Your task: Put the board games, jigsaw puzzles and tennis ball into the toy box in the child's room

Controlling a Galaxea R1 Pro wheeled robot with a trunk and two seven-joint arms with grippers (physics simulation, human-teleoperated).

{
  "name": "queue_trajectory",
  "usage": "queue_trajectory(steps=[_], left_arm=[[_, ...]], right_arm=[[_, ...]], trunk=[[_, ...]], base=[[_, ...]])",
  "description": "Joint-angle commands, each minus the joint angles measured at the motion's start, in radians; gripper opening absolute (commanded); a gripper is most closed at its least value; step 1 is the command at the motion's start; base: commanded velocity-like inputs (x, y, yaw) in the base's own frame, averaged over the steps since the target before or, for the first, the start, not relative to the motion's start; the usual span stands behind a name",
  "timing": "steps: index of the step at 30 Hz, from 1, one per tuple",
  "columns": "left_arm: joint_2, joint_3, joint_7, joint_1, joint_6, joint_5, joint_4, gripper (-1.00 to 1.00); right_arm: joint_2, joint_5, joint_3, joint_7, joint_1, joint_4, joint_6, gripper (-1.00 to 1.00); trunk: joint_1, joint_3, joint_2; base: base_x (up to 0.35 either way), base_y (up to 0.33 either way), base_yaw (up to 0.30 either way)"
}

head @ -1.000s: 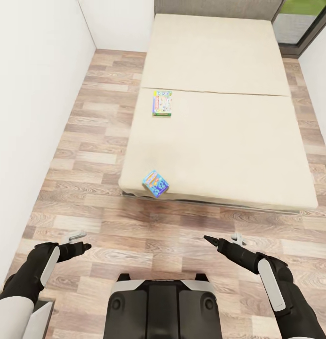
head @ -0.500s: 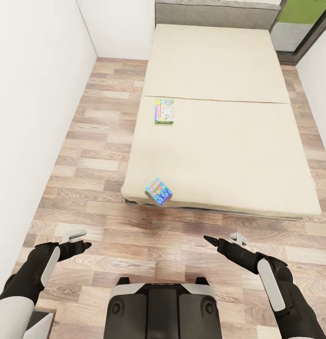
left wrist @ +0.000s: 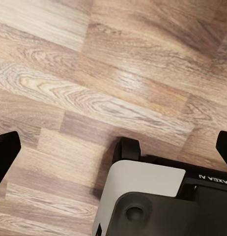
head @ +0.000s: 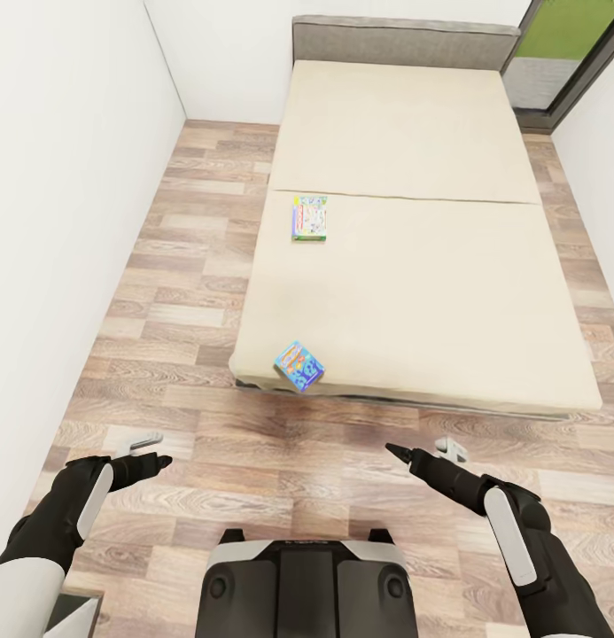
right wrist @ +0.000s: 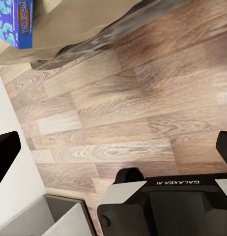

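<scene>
bed (head: 413, 266) ahead: near board game (head: 299, 365) at foot edge, far board game (head: 309, 218) mid-left | left gripper (head: 147, 452), right gripper (head: 422, 455) spread, empty | drive closer, grab near box first

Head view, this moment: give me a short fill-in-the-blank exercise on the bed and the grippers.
1. The number of board games lying on the bed is ____.
2. The blue board game sits at the bed's ____ edge.
3. The left gripper and the right gripper both hang over the wood ____.
4. Both grippers hold ____.

Missing words: two; near; floor; nothing
</scene>
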Motion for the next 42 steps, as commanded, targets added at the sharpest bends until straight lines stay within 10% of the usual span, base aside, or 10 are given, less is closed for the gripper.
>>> queue_trajectory(steps=[1, 42], left_arm=[[0.000, 0.002, -0.002, 0.000, 0.006, 0.004, -0.001, 1.00], [0.000, 0.003, -0.004, 0.000, 0.005, 0.006, -0.001, 1.00]], right_arm=[[0.000, 0.001, 0.000, 0.003, 0.000, -0.001, -0.006, 1.00], [0.000, 0.002, 0.004, 0.000, 0.000, -0.001, -0.033, 1.00]], trunk=[[0.001, 0.001, -0.001], [0.001, 0.069, -0.001]], base=[[0.000, 0.000, 0.000], [0.000, 0.000, 0.000]])
